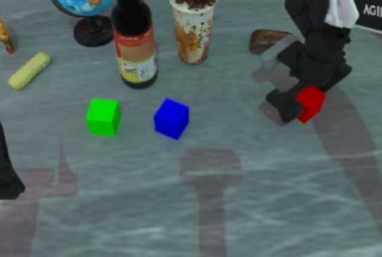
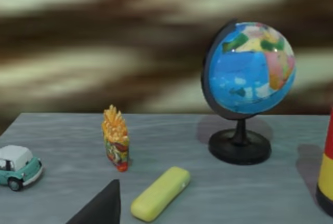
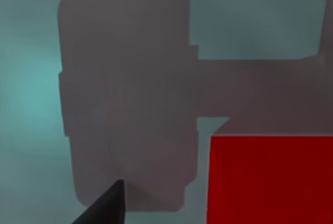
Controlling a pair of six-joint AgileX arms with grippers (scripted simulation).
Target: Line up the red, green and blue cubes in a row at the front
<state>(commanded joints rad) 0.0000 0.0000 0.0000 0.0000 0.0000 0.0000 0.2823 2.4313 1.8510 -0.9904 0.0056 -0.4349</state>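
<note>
- Surface (image 1: 250, 209): grey-teal, marbled with pale streaks; fills nearly the whole top view, its far edge running along 12 o'clock.
- Backdrop (image 2: 104, 42): blurred horizontal bands of brown and cream behind the surface's far edge, seen broadly in the left wrist view and as a thin strip at 12 o'clock in the top view.
- Light: cast from above; soft dark shadows lie on the surface at 6 o'clock, 8 o'clock and 4 o'clock in the top view.
</note>
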